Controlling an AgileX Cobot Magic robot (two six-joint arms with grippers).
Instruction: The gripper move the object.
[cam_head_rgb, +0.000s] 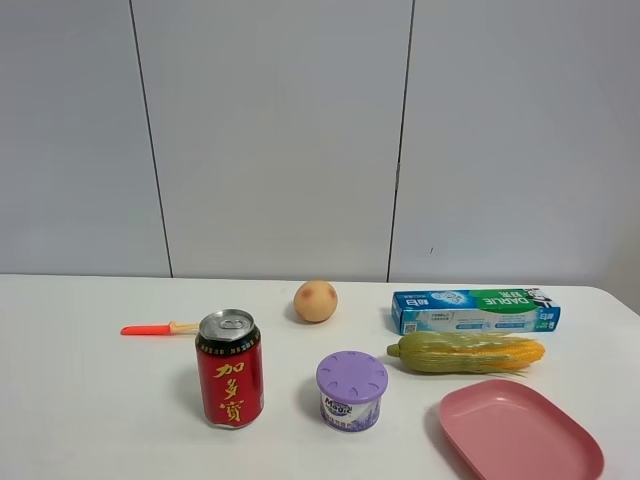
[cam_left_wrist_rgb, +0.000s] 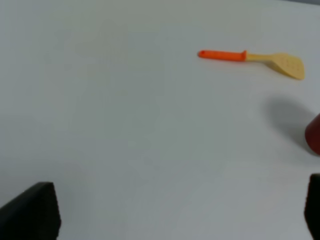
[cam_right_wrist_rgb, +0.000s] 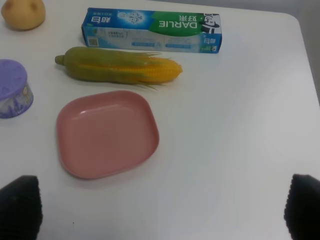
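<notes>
The small round tub (cam_head_rgb: 351, 391) with a lilac-purple perforated lid and a white "Magic" label stands on the white table near the front, between the red can (cam_head_rgb: 230, 369) and the pink tray (cam_head_rgb: 519, 432). It also shows at the edge of the right wrist view (cam_right_wrist_rgb: 13, 88). No arm shows in the exterior high view. My left gripper (cam_left_wrist_rgb: 180, 210) is open over bare table, with its black fingertips (cam_left_wrist_rgb: 32, 212) far apart. My right gripper (cam_right_wrist_rgb: 162, 207) is open and empty, with the pink tray (cam_right_wrist_rgb: 105, 132) ahead of it.
An orange-handled spatula (cam_head_rgb: 157, 328) lies left of the can and shows in the left wrist view (cam_left_wrist_rgb: 252, 59). A peach (cam_head_rgb: 315, 301), a Darlie toothpaste box (cam_head_rgb: 475, 310) and a corn cob (cam_head_rgb: 467, 353) lie behind the tub and tray. The table's right edge (cam_right_wrist_rgb: 307, 75) is near.
</notes>
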